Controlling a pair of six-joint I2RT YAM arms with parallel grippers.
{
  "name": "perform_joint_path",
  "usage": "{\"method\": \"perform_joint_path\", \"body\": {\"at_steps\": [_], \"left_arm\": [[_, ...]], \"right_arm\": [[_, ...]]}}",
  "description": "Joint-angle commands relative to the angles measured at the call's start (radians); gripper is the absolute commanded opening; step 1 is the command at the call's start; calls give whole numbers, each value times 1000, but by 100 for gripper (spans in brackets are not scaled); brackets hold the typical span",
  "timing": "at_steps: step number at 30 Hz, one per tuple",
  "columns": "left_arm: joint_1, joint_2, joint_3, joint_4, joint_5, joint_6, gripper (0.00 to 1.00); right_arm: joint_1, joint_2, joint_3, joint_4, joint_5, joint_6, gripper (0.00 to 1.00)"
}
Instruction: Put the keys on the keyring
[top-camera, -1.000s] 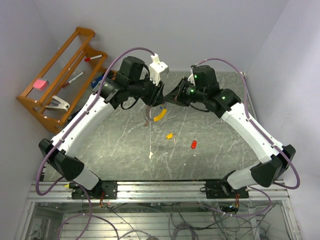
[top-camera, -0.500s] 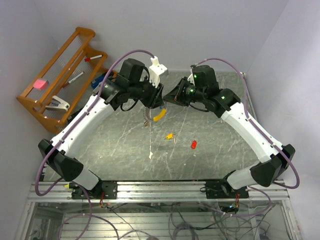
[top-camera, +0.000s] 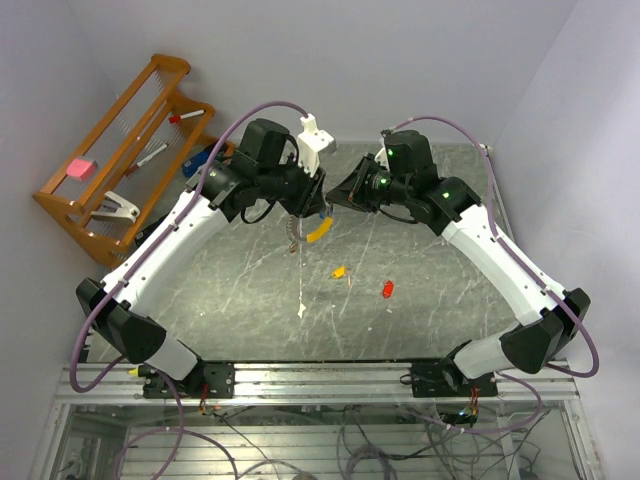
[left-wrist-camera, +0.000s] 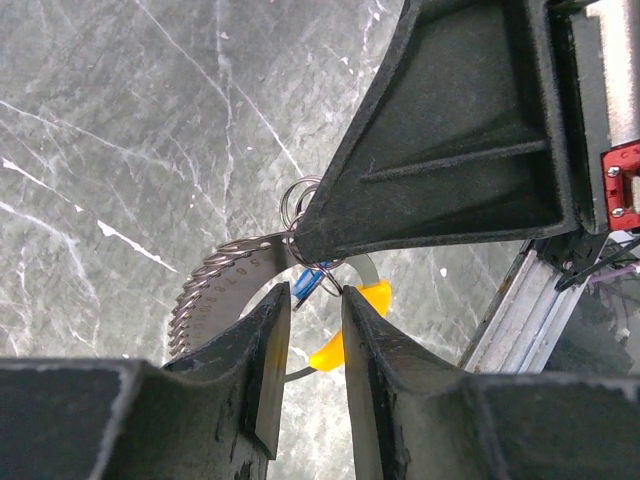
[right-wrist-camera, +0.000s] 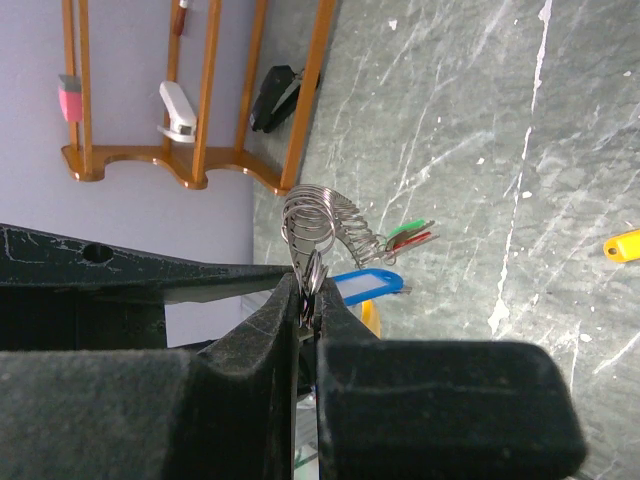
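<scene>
Two arms are close together at upper centre, the right gripper (right-wrist-camera: 305, 290) holding still and pinching the keyring (right-wrist-camera: 318, 232) tight, the left gripper (left-wrist-camera: 315, 296) sitting narrow by the blue key (left-wrist-camera: 304, 284), grip unclear, so threading is seemingly starting.

Open tabletop (top-camera: 230, 290) around orange key (top-camera: 339, 271), red key (top-camera: 387, 289)

**A wooden rack at the far left, a marbled table below**

We see an orange-brown wooden rack (top-camera: 165, 70) leaning against the far-left wall. It holds a pink block (top-camera: 79, 168), a white stapler (top-camera: 120, 207) and a red-capped marker (top-camera: 186, 117). A black object (right-wrist-camera: 272, 95) sits at its foot; we cannot tell what it is. The grey marbled table (top-camera: 230, 290) carries a small white scrap (top-camera: 302, 311) near its middle. A metal rail (top-camera: 320, 378) runs along the near edge.
</scene>
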Motion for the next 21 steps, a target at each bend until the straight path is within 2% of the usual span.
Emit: {"method": "perform_joint_path", "body": {"at_steps": [1, 13, 16, 21], "left_arm": [[-1, 2, 12, 20, -17, -7, 38], [-2, -4, 18, 2, -26, 50, 26], [-2, -14, 10, -1, -17, 64, 8], [-1, -20, 22, -28, -9, 97, 7]], "right_arm": [[5, 3, 29, 47, -6, 5, 0], [4, 2, 40, 22, -42, -15, 0], [3, 4, 51, 10, -51, -25, 0], [-6, 7, 71, -26, -91, -61, 0]]}}
